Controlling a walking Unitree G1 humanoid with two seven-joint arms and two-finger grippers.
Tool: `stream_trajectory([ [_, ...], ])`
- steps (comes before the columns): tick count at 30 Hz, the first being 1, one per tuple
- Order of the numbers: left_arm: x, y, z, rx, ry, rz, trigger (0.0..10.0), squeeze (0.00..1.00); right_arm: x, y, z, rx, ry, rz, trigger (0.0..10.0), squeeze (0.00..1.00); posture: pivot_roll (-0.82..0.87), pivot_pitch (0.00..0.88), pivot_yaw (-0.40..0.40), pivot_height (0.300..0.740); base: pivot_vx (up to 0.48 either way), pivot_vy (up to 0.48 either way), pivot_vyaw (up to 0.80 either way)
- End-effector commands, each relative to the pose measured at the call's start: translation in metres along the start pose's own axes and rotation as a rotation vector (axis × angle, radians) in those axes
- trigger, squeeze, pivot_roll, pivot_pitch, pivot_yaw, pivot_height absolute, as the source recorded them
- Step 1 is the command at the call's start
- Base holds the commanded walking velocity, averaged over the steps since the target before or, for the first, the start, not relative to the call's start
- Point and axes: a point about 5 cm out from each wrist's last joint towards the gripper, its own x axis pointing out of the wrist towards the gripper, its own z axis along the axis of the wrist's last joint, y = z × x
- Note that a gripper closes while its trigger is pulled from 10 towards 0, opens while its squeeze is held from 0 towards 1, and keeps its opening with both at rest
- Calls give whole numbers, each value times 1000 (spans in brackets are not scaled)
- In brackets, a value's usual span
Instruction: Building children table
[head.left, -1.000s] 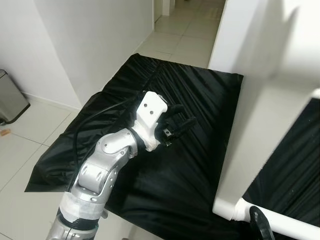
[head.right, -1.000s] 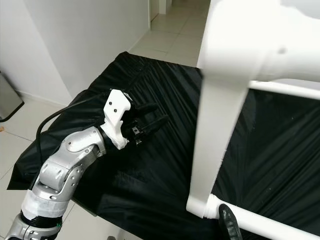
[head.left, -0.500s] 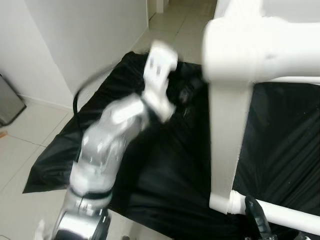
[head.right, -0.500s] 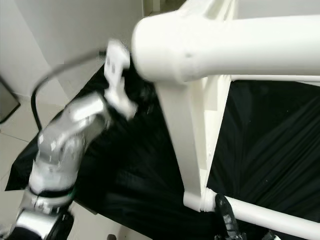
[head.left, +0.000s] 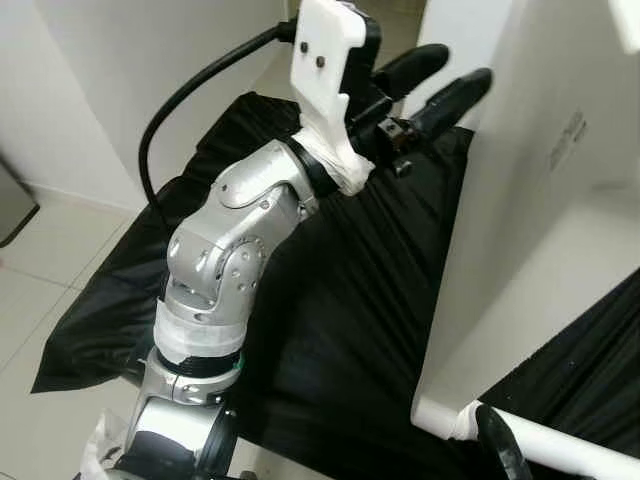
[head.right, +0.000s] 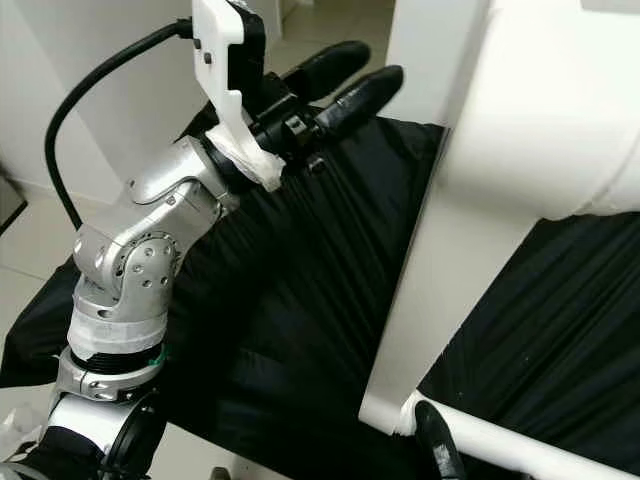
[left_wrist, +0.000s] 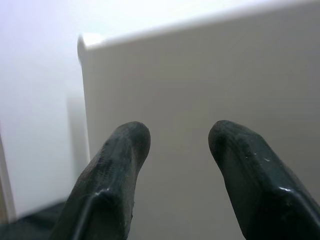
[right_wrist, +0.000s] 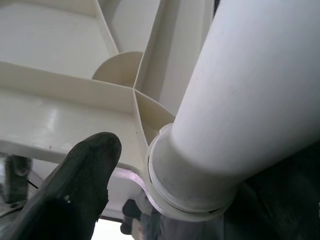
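The white plastic children's table (head.left: 520, 200) stands on its side on the black cloth, tilted, its flat top panel facing my left gripper. One round white leg (head.left: 570, 450) sticks out at the bottom right. My right gripper (head.left: 498, 452) is shut on that leg where it joins the ribbed underside (right_wrist: 75, 75); one black finger (right_wrist: 75, 190) lies beside the leg (right_wrist: 250, 100). My left gripper (head.left: 462, 67) is raised high and open, its fingertips just short of the top panel's left edge. In the left wrist view the left gripper (left_wrist: 177, 135) faces the white panel (left_wrist: 200, 75) with nothing between its fingers.
A black cloth (head.left: 330, 300) covers the low work surface under both arms. Pale tiled floor (head.left: 40, 290) lies to the left and beyond. A white wall (head.left: 130, 90) stands at the left, with a grey bin (head.left: 10, 205) by it.
My left arm has lifted from above the cloth up to the table panel's edge. The white table has swung in the right gripper and now shows its flat side.
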Motion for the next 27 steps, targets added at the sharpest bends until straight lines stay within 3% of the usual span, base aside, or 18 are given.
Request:
stream_trajectory([
  [1, 1, -1, -4, -17, 19, 16, 10000, 0, 0, 16, -4, 28, -100, 47, 10000, 0, -106, 134, 100, 740, 0, 0, 0],
  [6, 3, -1, -8, -2, 37, -19, 10000, 0, 24, 39, 13, 27, -198, 166, 10000, 0, -113, 134, 125, 740, 0, 0, 0],
  [15, -2, 5, -6, 9, 65, -13, 10000, 0, 32, 56, 6, 48, -194, 181, 10000, 0, -119, 143, 148, 740, 0, 0, 0],
  [17, -3, 7, -7, 18, 90, -1, 10000, 0, 18, 47, -15, 95, -84, 99, 10000, 0, -116, 142, 146, 740, 0, 0, 0],
  [19, -4, 8, -7, 28, 94, 0, 10000, 0, 9, 49, -20, 126, -62, 99, 10000, 0, -116, 142, 146, 740, 0, 0, 0],
  [22, -5, 9, -5, 41, 98, 0, 10000, 0, -5, 68, -26, 173, 29, 148, 10000, 0, -114, 139, 146, 740, 0, 0, 0],
  [24, -6, 10, -5, 45, 101, 6, 10000, 0, -19, 79, -26, 152, 94, 168, 10000, 0, -113, 136, 149, 740, 0, 0, 0],
  [25, -6, 11, -5, 46, 101, 9, 10000, 0, -23, 75, -23, 148, 85, 143, 10000, 0, -113, 136, 149, 740, 0, 0, 0],
  [26, 1, 11, -9, 41, 110, 17, 10000, 0, -28, 57, -22, 146, 101, 66, 10000, 0, -119, 137, 152, 740, 0, 0, 0],
  [27, 1, 11, -9, 41, 110, 17, 10000, 0, -28, 57, -22, 146, 101, 66, 10000, 0, -119, 137, 152, 740, 0, 0, 0],
])
